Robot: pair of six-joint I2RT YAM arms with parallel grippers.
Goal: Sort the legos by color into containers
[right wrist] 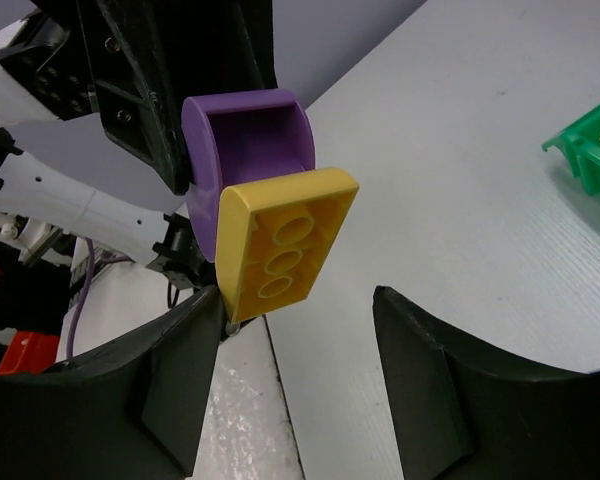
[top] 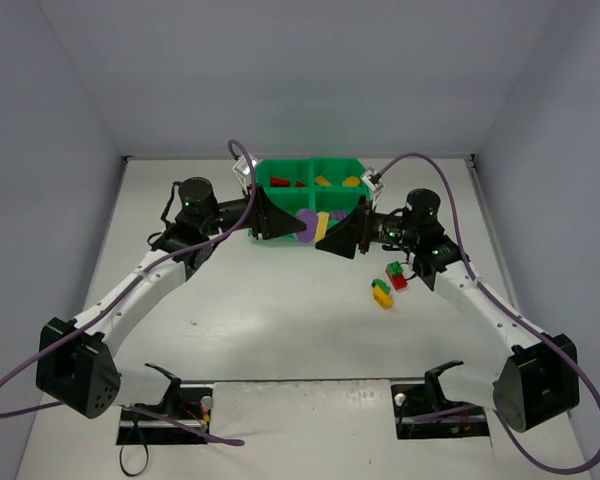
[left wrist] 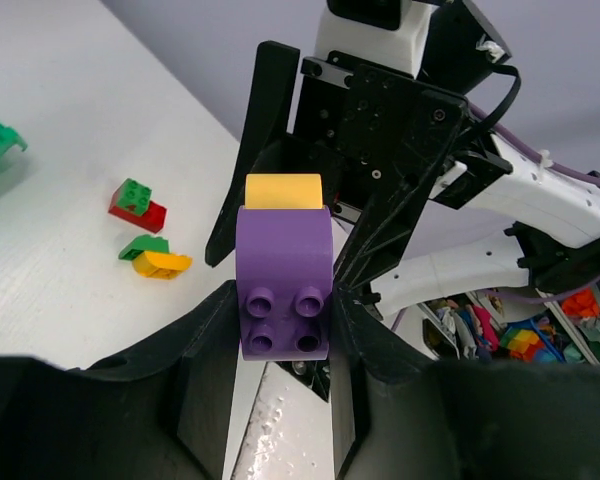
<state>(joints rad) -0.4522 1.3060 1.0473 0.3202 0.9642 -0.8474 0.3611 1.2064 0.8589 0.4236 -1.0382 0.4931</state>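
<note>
My left gripper [top: 294, 224] is shut on a purple arch brick [left wrist: 283, 287], held above the table just in front of the green tray [top: 263, 170]. A yellow brick [left wrist: 283, 190] is stuck to the purple one's far end. My right gripper [top: 332, 238] faces it, open, its jaws on either side of the yellow brick [right wrist: 280, 245]; the yellow brick's edge lies close to one finger [right wrist: 185, 360]. Red bricks [top: 280, 182] lie in the tray's back left compartment, yellow ones [top: 323, 181] in the back right. The front compartments are mostly hidden by the grippers.
Two loose clumps lie on the table right of the tray's front: a green and red one [top: 396, 275] and a green and yellow one [top: 382, 293], also in the left wrist view [left wrist: 137, 203]. A tray corner [right wrist: 590, 150] shows in the right wrist view.
</note>
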